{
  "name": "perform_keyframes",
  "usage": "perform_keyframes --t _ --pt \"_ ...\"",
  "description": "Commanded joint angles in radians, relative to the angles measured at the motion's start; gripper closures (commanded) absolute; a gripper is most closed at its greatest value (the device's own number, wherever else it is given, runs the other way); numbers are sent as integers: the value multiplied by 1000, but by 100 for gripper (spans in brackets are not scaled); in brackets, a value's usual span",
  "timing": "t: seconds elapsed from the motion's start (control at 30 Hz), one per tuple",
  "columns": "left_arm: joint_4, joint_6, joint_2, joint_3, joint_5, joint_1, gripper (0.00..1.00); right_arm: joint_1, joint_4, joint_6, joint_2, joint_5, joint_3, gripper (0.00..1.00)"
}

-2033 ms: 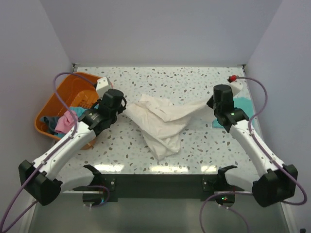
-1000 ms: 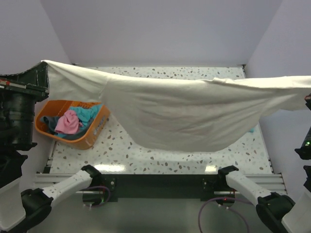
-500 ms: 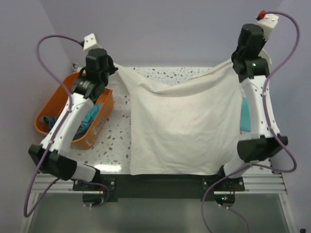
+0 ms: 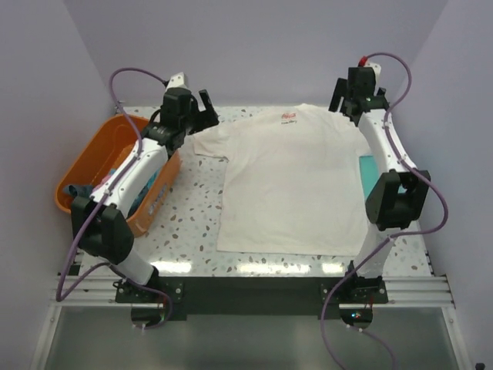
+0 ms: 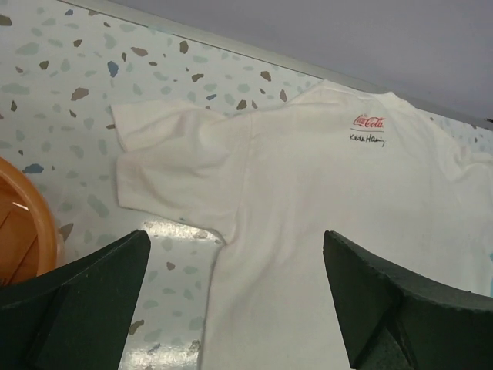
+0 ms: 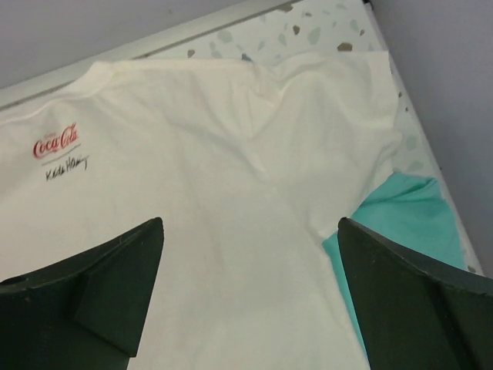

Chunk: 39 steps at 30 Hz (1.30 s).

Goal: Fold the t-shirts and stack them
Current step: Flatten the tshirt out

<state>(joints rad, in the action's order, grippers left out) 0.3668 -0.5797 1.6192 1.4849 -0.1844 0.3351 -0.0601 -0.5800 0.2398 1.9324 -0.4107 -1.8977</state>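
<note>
Looking down from the overhead camera, I see the cream-white t-shirt spread flat in the middle of the speckled table. Its collar points to 12 o'clock and its hem to 6 o'clock. A small red logo with dark script under it sits just below the collar.

The left gripper hovers above the sleeve at about 11 o'clock. Its fingers are apart and hold nothing. The right gripper hovers above the opposite shoulder at about 1 o'clock, also spread wide and empty.

I judge the task to be at an early stage. The shirt is laid out smooth and ready, but no fold has been made in it. Both sleeves lie out to the sides and the body is at full length.

The teal-green t-shirt lies at 3 o'clock, partly tucked under the cream shirt's right edge. Too little of it shows for me to tell whether it is folded. Nothing is stacked yet.

An orange basket stands at 9 o'clock, just beside the left sleeve. It holds some bundled cloth, partly hidden by the left arm.

Two things could get in the way. The overlap with the teal shirt could drag that shirt along when the right side is folded. The basket also leaves little room beside the left sleeve.
</note>
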Motion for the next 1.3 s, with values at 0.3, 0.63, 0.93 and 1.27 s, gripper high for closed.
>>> perform_keyframes --t 0.3,0.63,0.93,1.27 --pt "-2 -2 -241 -187 10 -1 0 -580 166 294 -279 294 652 1" --pt "60 0 -289 -241 -26 -1 0 -885 144 388 -26 294 606 1" --pt "66 4 -231 -238 20 -1 0 -897 12 519 -242 145 957 1" --pt "84 -9 -191 -368 36 119 0 -836 -142 567 -642 96 1168 1"
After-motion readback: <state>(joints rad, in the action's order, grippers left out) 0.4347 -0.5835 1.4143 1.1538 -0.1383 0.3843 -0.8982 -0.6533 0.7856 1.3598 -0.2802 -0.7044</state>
